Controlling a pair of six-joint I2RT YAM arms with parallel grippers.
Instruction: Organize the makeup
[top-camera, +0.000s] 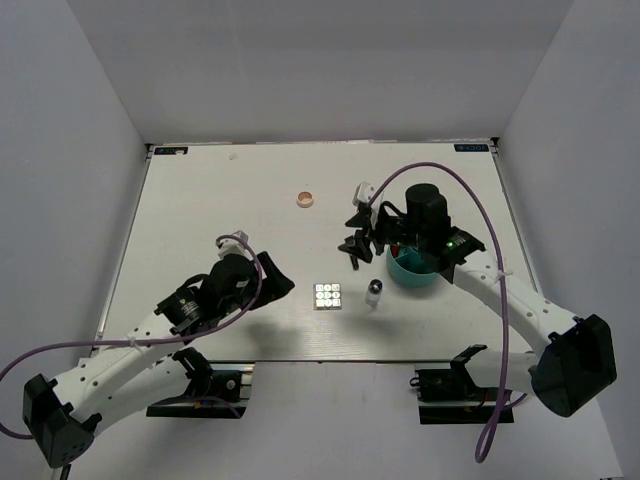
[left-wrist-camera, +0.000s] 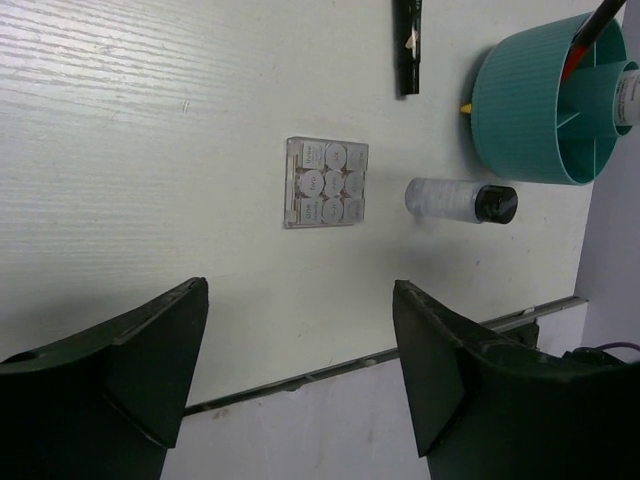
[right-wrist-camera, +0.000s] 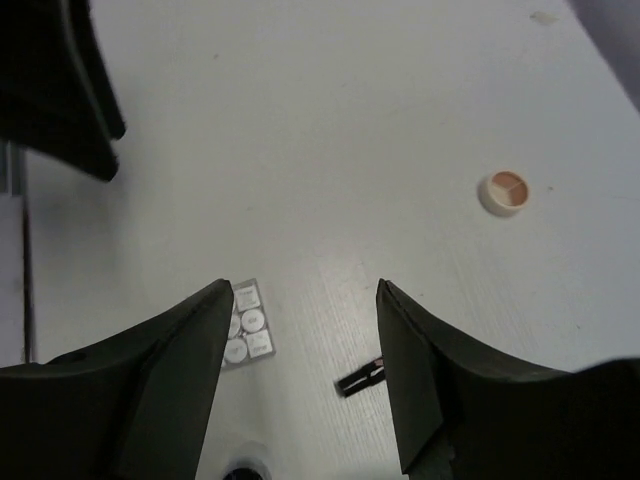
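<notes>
While both grippers hang empty over the table, here's what worries me. The vial (left-wrist-camera: 460, 200) stands upright at centre-right of the left wrist view, just beside the teal tub (left-wrist-camera: 530, 110). It's round, so a clumsy touch could topple it and send it rolling toward the table edge at the bottom of that frame. The square palette (left-wrist-camera: 326, 182) sits flat at centre. It looks thin, so I judge my fingertips could scrape the tabletop or skate it away instead of pinching it.

The tub already holds a red-and-black pencil (left-wrist-camera: 590, 40) and a white bottle (left-wrist-camera: 628, 95) at upper right. A bump from the right arm could tip them.

The left gripper (left-wrist-camera: 300, 350) has its jaws spread wide, touching nothing, with the palette on the table below and ahead of the gap. The right gripper (right-wrist-camera: 305, 370) is also wide open and empty. The black tube (right-wrist-camera: 362, 380) lies between its fingers (right-wrist-camera: 430, 380) on the table below, and the peach compact (right-wrist-camera: 504, 193) is well apart at right.
</notes>
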